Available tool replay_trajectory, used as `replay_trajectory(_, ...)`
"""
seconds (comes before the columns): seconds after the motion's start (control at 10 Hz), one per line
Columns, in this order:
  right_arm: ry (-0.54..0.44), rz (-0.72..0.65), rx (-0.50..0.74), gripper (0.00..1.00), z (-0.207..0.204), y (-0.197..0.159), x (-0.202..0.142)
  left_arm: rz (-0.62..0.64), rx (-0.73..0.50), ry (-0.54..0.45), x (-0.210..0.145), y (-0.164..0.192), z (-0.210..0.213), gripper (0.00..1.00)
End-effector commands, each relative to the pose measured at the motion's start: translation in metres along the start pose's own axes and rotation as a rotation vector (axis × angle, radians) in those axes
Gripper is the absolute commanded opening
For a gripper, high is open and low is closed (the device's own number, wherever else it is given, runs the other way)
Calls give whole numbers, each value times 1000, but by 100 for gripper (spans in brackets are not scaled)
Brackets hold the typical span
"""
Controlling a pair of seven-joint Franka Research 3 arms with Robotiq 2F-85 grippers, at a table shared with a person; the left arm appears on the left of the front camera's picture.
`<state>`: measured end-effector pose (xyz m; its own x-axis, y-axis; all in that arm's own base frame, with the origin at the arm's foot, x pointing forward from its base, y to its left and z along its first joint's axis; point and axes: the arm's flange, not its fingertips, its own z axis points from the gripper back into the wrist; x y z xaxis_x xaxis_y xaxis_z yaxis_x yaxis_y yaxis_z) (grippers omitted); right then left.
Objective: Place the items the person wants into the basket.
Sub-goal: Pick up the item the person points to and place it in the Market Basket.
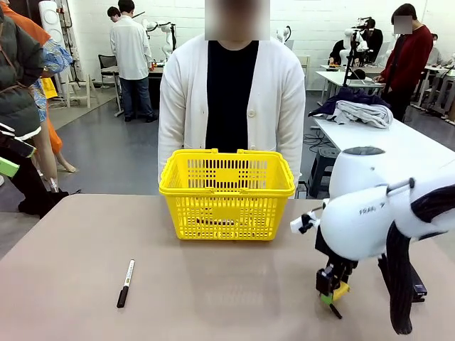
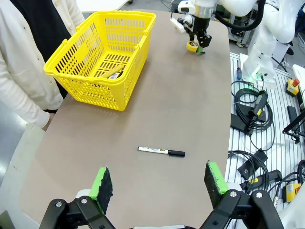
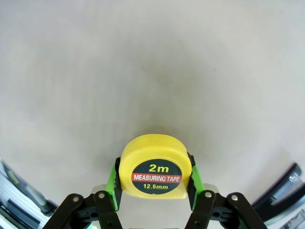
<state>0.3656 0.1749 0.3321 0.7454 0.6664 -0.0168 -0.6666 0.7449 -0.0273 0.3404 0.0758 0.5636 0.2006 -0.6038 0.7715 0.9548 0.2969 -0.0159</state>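
Observation:
My right gripper is shut on the round yellow tape measure, pinching it between the green pads just above the table at the front right. The gripper's black fingertip shows below the tape measure. The left wrist view has this same right gripper and tape measure far off, beside the yellow basket. My left gripper stands open, high over the table, with nothing in it. The basket stands mid-table in front of the person, with a dark and yellow item lying inside.
A white-barrelled marker with a black cap lies on the table at the front left, and the left wrist view has this marker below the open fingers. Cables and boxes lie on the floor past the table's edge.

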Motion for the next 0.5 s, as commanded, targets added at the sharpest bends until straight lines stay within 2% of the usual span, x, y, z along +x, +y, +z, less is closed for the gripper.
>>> replay_trajectory(0.0,-88,8,26,1,62,17,-73,-13,-3,-22,-1,1,1,100)
replay_trajectory(0.2,-114,-18,8,1,135,11,-69,-13,-3,-22,-1,1,1,100)
replay_trajectory(0.4,-112,-13,-1,1,188,14,-65,-13,-3,-22,-1,1,1,100)
